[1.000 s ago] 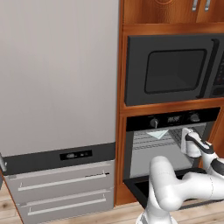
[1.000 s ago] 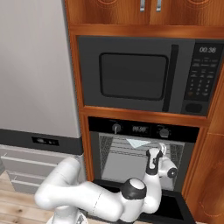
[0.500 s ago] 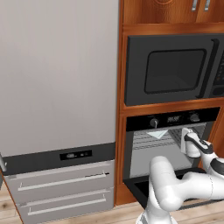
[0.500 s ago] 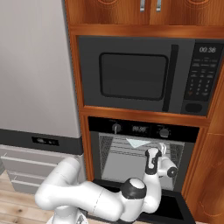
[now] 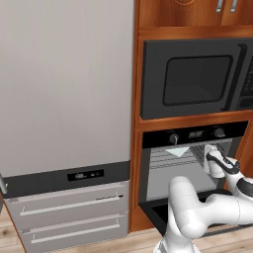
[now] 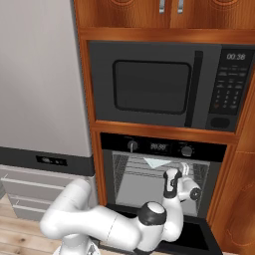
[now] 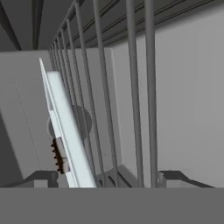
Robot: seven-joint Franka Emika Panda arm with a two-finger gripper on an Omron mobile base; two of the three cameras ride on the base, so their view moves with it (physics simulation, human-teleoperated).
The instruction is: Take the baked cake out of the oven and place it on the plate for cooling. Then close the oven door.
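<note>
Reaching into the black built-in oven (image 5: 190,163) at lower right, the spread two-finger gripper (image 7: 105,177) is off to the right of a pale wedge-shaped cake slice (image 7: 65,131) on the wire rack (image 7: 131,87). Reaching it seems needed next, honestly.

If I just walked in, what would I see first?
The big white robot arm reaching up into the open black built-in oven, whose wide black drop-down door lies flat below. Its claw sits inside beside the wire racks, near a pale tray resting on a rack. Above the oven sits a black microwave, and a tall grey fridge stands to the left.
</note>
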